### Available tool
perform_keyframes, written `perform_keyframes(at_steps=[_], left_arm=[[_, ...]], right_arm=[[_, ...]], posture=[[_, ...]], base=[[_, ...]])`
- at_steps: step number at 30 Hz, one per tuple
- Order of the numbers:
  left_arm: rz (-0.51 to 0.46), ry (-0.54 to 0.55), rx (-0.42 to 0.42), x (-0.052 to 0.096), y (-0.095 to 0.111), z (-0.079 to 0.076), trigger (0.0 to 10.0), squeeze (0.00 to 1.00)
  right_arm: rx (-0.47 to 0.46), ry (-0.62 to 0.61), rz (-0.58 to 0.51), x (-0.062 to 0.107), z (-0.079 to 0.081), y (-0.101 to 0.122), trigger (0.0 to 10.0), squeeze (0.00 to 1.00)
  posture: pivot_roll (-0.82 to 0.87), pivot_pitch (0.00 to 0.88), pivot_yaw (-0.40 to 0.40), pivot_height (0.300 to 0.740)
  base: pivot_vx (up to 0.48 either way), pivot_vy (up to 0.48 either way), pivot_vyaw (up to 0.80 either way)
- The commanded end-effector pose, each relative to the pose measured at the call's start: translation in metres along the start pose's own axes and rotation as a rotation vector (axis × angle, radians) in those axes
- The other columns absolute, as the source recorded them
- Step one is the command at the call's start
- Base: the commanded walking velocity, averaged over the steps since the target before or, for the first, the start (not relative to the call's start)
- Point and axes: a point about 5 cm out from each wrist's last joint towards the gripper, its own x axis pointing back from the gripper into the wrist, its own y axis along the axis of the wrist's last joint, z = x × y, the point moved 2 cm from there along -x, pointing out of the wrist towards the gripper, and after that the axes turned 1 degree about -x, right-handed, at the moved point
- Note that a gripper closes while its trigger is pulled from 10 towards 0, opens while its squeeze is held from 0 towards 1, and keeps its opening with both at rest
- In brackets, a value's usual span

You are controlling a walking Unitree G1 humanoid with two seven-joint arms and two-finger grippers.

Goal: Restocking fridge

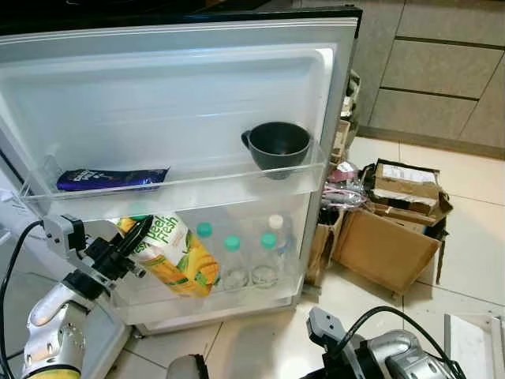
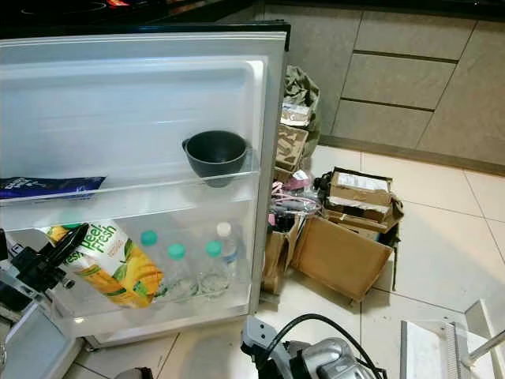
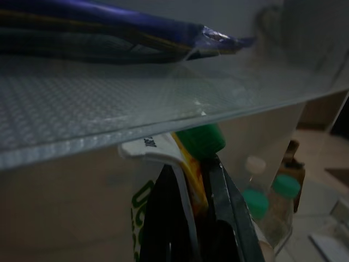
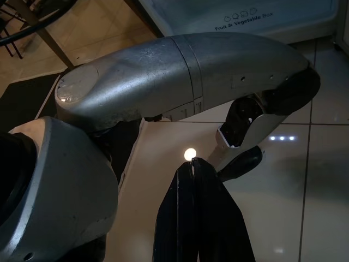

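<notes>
A tiled kitchen floor (image 1: 260, 332) runs under an open fridge door (image 1: 181, 95). At lower left, the left tool (image 1: 140, 230) is clenched on a tilted juice carton (image 1: 177, 254) in the lower door shelf (image 1: 237, 304), beside water bottles (image 1: 233, 260). The right tool (image 4: 192, 164), pressed closed, hangs over the floor. Higher up sit a blue packet (image 1: 110, 178) and grey bowl (image 1: 276, 146).

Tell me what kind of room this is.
Likely a home kitchen: an open fridge door stocked with bottles, tiled floor, and cabinets behind. Cardboard boxes clutter the floor.
</notes>
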Motion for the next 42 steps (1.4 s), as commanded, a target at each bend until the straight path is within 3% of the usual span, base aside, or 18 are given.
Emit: perform_keyframes(at_steps=[1, 15, 21, 29, 36, 42], left_arm=[[0.031, -0.025, -0.042, 0.001, 0.009, 0.001, 10.0, 0.00], [0.166, -0.048, -0.172, 0.006, 0.012, 0.003, 10.0, 0.00], [0.213, 0.005, -0.222, 0.010, 0.009, 0.010, 10.0, 0.00], [0.225, 0.059, -0.271, 0.008, 0.007, 0.015, 10.0, 0.00], [0.185, 0.175, -0.348, 0.004, 0.009, 0.024, 10.0, 0.00], [0.112, 0.286, -0.311, 0.001, 0.001, 0.028, 10.0, 0.00]], right_arm=[[-0.004, -0.008, -0.008, 0.001, -0.001, 0.001, 10.0, 0.00], [-0.007, -0.023, -0.013, 0.001, -0.002, 0.001, 10.0, 0.00], [-0.004, -0.022, -0.017, 0.003, -0.002, 0.002, 10.0, 0.00], [-0.003, 0.018, -0.038, 0.003, 0.003, 0.006, 10.0, 0.00], [0.004, 0.010, -0.058, 0.005, 0.001, 0.012, 10.0, 0.00], [0.006, -0.002, -0.067, 0.009, -0.001, 0.014, 10.0, 0.00]], posture=[[-0.07, 0.000, 0.001, 0.470], [-0.07, 0.000, 0.001, 0.470], [-0.07, 0.000, -0.001, 0.470], [-0.07, 0.000, 0.000, 0.470], [-0.07, 0.000, -0.002, 0.470], [-0.07, 0.000, -0.006, 0.470]], base=[[0.000, 0.000, 0.00], [0.000, 0.000, 0.00], [0.000, 0.000, 0.00], [0.000, 0.000, 0.00], [0.000, 0.000, 0.00], [0.000, 0.000, 0.00]])
